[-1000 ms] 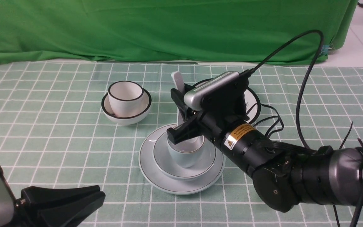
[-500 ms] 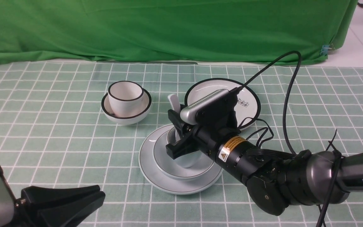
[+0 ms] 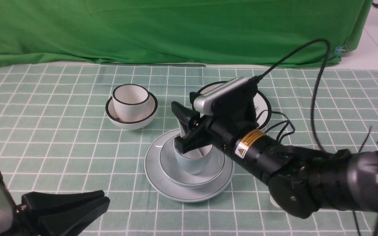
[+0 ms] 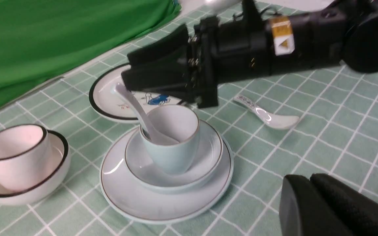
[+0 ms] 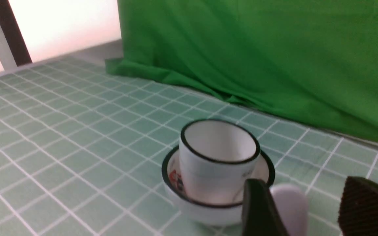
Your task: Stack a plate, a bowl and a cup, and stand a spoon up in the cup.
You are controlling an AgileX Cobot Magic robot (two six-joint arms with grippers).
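Spoon leans in cup; right hand spread around handle

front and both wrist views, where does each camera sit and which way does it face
Front view: between the arms, facing forward toward the green backdrop; shows the right gripper at the cup, left gripper low in the corner.
Left wrist view: on the left arm, facing the cup and right gripper; its own shut fingertips show.
Right wrist view: on the right arm, facing the black-rimmed cup and backdrop; its own open fingers show.
Shared: all three see the black-rimmed cup.
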